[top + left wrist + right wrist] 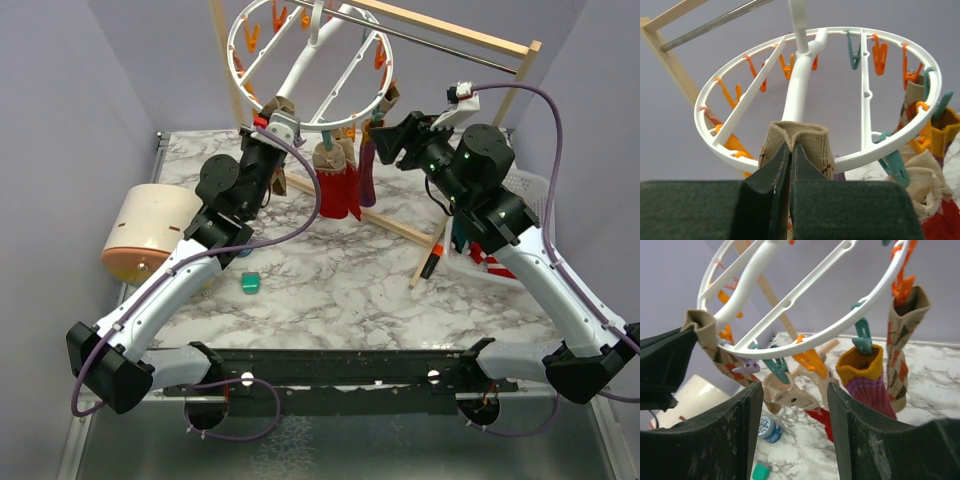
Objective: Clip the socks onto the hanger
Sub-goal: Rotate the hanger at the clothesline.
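Observation:
The round white hanger point(303, 68) hangs from the rack with orange and teal clips on its ring. My left gripper point(279, 118) point(790, 148) is shut on the tan cuff of a brown patterned sock point(810, 140) point(710, 342), held up against the ring's near-left rim point(715, 145). My right gripper point(386, 140) point(795, 397) is open just below the ring's front right, with nothing between its fingers. Clipped to the ring hang red socks with tan cuffs point(338, 185) point(790, 395), a purple sock point(367, 170) point(867, 385) with a yellow cuff, and another brown patterned sock point(902, 350).
The wooden rack frame point(500, 45) spans the back, with its base bar running diagonally across the marble table point(330, 290). A beige round container point(150, 230) sits left. A small teal block point(250, 283) and a small blue tin point(767, 427) lie on the table. A red-white striped sock point(490, 262) lies under my right arm.

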